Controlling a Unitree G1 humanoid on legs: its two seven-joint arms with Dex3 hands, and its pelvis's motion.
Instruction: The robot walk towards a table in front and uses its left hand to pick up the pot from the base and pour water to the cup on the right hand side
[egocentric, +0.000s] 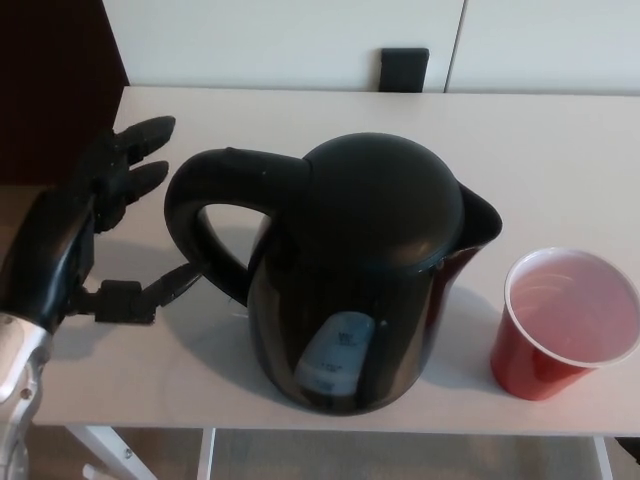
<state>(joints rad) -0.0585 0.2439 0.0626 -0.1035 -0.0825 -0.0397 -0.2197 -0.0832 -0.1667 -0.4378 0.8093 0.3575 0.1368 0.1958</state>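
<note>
I read the approach as complete; grasp, lift and pour remain. My left hand (85, 235), at frame left, is spread wide and empty beside the handle (205, 225). The pot (350, 270) stands mid-frame on the table (560, 140); the cup (565, 320) stands lower right.

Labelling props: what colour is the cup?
Red outside, pale inside; the cup shows in the head view.
</note>
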